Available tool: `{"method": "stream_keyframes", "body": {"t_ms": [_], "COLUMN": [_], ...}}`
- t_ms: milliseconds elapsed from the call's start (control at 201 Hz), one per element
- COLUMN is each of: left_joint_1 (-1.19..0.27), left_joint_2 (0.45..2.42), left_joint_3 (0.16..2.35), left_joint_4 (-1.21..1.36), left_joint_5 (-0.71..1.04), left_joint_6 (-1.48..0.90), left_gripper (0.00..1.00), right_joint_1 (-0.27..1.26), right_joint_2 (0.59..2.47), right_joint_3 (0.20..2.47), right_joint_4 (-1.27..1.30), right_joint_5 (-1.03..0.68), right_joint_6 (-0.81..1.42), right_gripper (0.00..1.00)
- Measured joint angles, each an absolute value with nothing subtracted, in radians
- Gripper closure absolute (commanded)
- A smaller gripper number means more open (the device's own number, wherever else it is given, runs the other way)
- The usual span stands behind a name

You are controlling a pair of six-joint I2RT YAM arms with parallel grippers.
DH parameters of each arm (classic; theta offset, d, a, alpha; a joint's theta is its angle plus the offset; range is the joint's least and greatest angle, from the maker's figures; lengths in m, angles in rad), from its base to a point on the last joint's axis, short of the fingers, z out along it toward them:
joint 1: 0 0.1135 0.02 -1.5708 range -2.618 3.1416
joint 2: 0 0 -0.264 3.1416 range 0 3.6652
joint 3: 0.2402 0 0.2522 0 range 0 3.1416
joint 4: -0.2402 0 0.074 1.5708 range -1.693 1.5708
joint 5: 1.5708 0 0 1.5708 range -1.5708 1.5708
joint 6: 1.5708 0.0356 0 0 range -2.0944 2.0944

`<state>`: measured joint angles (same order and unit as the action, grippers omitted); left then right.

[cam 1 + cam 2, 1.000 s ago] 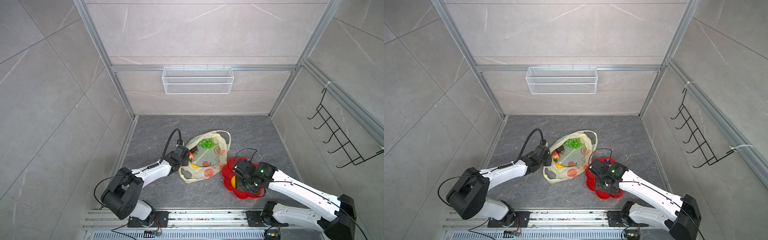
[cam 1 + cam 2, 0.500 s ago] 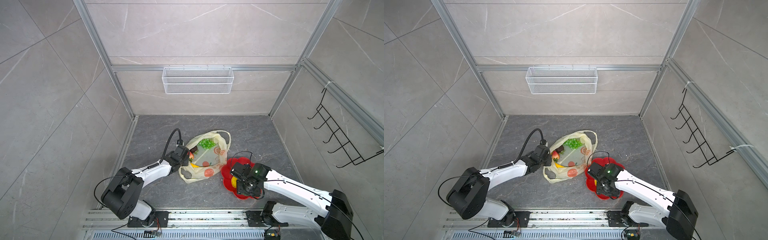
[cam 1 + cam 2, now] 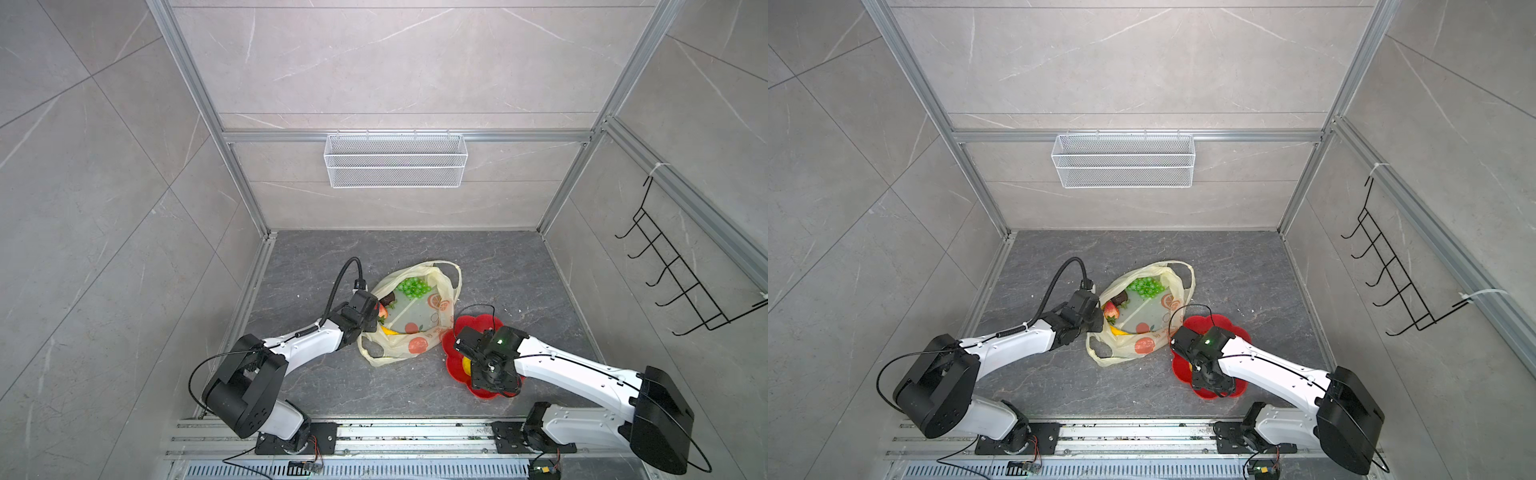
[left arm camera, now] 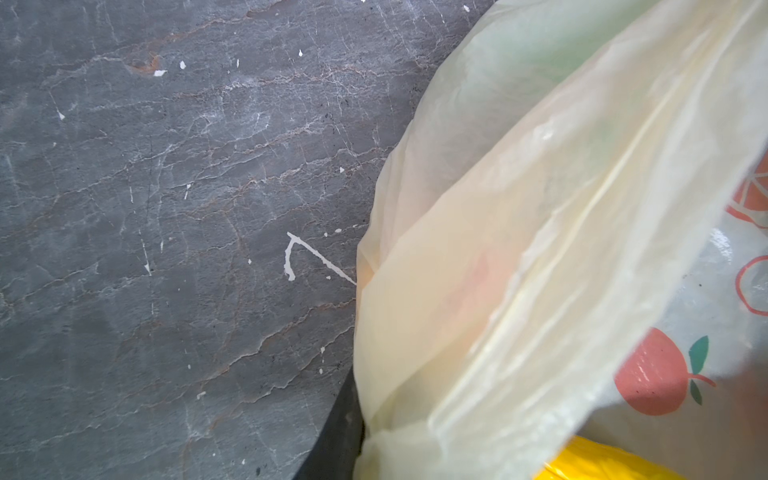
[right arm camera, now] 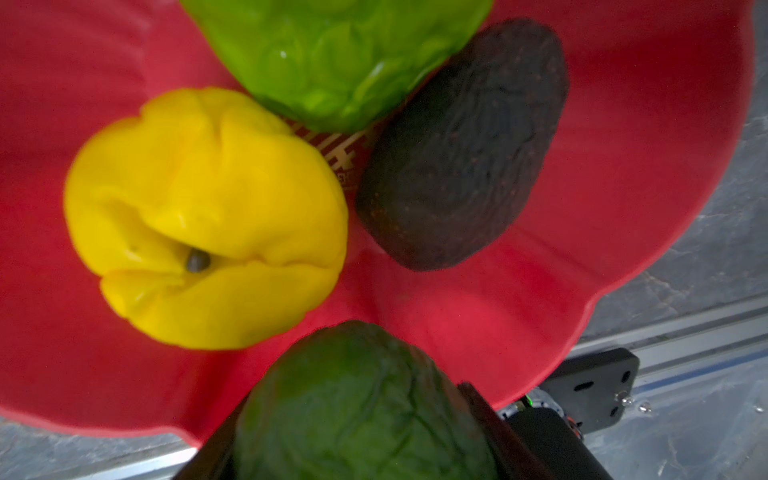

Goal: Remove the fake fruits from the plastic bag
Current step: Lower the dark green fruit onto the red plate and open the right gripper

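The plastic bag lies open on the floor, pale yellow with orange prints. Inside it I see a green grape bunch, a red strawberry, a yellow banana and a dark fruit. My left gripper is shut on the bag's left rim, which bunches at the jaws. My right gripper hangs just above the red plate, shut on a green avocado. On the plate lie a yellow lemon-like fruit, a bumpy green fruit and a dark avocado.
The red flower-shaped plate sits right of the bag, near the front rail. A white wire basket hangs on the back wall, and black hooks hang on the right wall. Grey stone floor surrounds the bag.
My right gripper has shifted a little left, toward the bag, over the plate, still holding the avocado. The left arm and the bag have stayed put.
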<state>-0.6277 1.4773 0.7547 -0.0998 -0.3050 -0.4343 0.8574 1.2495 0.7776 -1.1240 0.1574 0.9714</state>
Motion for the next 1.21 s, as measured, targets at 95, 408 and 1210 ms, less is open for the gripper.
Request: {"method": "stream_keyframes", "body": {"t_ms": [95, 408, 1210], "left_joint_1": [-0.628, -0.627, -0.623], "left_joint_2": [1.477, 1.477, 1.477], "left_joint_3": [0.755, 0.755, 0.755], "left_joint_4": [-0.1, -0.1, -0.1], "left_joint_5": [-0.305, -0.305, -0.305], "left_joint_6": [-0.434, -0.434, -0.434], "left_gripper": [0.81, 0.8, 0.79], "right_joint_1": [0.857, 0.857, 0.858], "right_joint_2": [1.274, 1.328, 1.353], "right_joint_3": [0.778, 0.778, 0.79], "right_joint_4": [-1.116, -1.081, -1.069], "right_joint_5": [0.164, 0.174, 0.195], "right_joint_6": [0.968, 0.965, 0.965], "right_gripper": [0.4, 0.36, 0.16]}}
